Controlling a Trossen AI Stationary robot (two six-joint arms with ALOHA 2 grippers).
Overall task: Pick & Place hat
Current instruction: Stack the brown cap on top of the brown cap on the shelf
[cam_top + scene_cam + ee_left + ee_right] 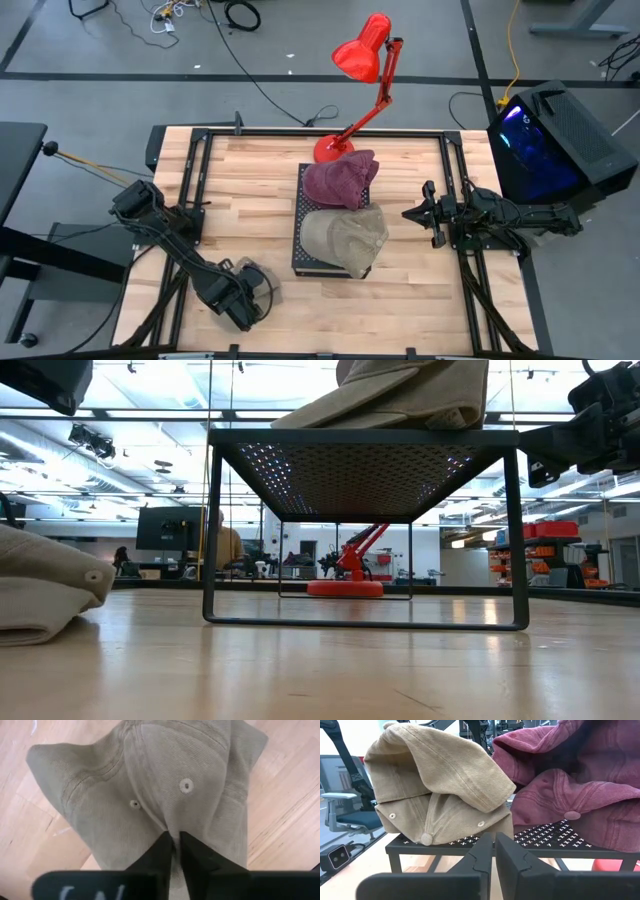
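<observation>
The black mesh rack (300,235) stands in the middle of the wooden table (400,300), and everything else is placed from it here. On its top sit two hats: a maroon hat (341,180) on the half nearer the red desk lamp (362,60), and a tan hat (345,238) on the other half, drooping over the rack's edge.

A third hat, a khaki hat (150,790), lies flat on the table well off to the left-arm side of the rack, near the table's front corner. In the high view it is hidden under the left gripper (176,845); the low view shows it as a crumpled mound resting on the wood, apart from the rack's legs.

The left gripper is down on this hat — its two dark fingers (162,855) are drawn nearly together with a fold of the crown's cloth pinched between their tips, just beside two eyelets. The hat spreads outward from the fingertips across the bare boards.

The right gripper (413,213) hovers just beside the rack on the opposite side, level with its top, fingers pressed together and holding nothing; it faces the tan and maroon hats.
</observation>
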